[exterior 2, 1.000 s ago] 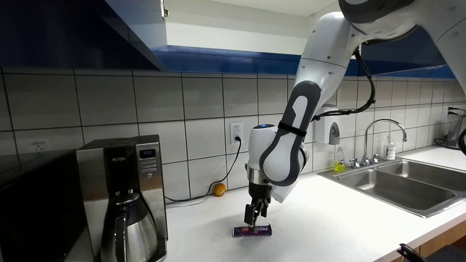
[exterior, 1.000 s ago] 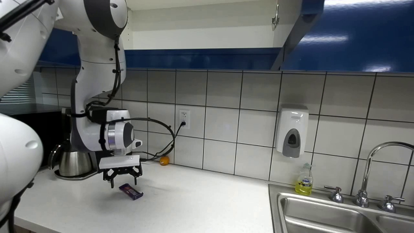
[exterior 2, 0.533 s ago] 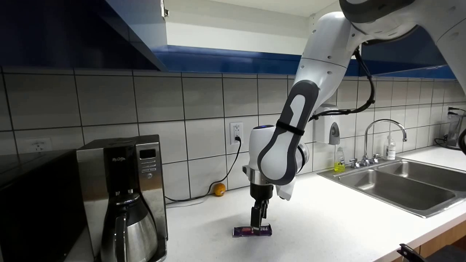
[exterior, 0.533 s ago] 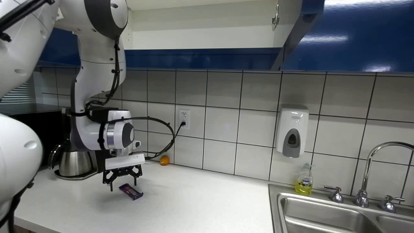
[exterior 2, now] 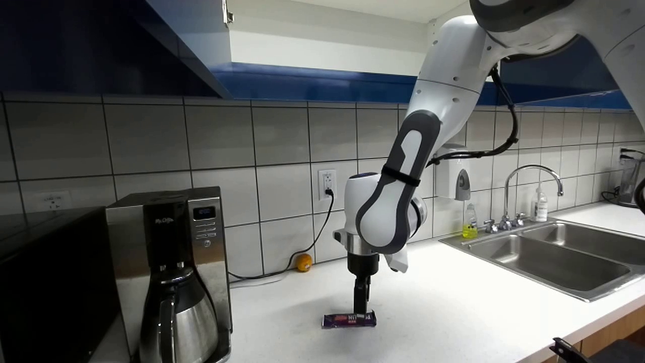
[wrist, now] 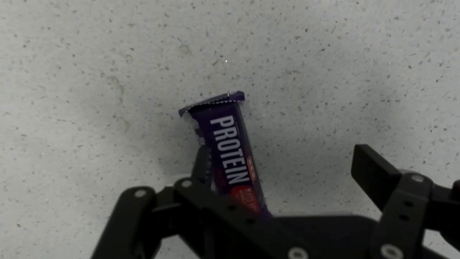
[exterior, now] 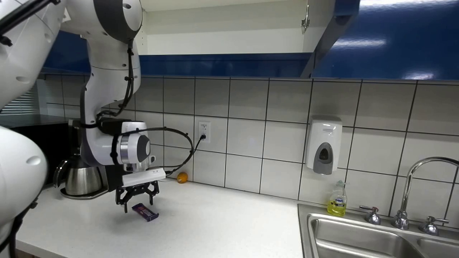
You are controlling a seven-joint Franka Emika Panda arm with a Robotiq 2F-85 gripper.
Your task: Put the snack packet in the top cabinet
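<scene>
- Pale tiles (exterior: 247, 136) with dark joints back a white bench (exterior: 222, 229) in an exterior view, and above them the blue-edged top cabinet (exterior: 226, 64) is open.
- Low over the bench hangs my end effector (exterior: 138, 206), released, its two fingers (exterior: 126, 208) spread wide.
- Near their tips I see the snack packet (exterior: 145, 212) lying flat on the bench at a slant: a small, narrow, dark purple bar with lettering too small to read.
- Farther along, a bottle (exterior: 337, 205) of yellow liquid stands at the rim of a steel sink (exterior: 304, 233).
- A coffee maker (exterior 2: 209, 267) stands well apart from the snack packet in an exterior view; there the packet lies almost level across my sight, purple with a reddish patch and pale letters.
- One fingertip of mine overlaps it near one end from that angle, and I cannot tell whether the two touch.
- From my wrist view the packet shows best: deep purple, PROTEIN in tall white capitals along its length, a red patch of small print beyond, and a little red oval on its side.
- Its upper end is a crimped, saw-toothed seal, creased and bent, with small glints; its lower end is hidden behind my end effector.
- My fingers stand apart here, one right at the packet's long edge, the other well away over speckled bench.
</scene>
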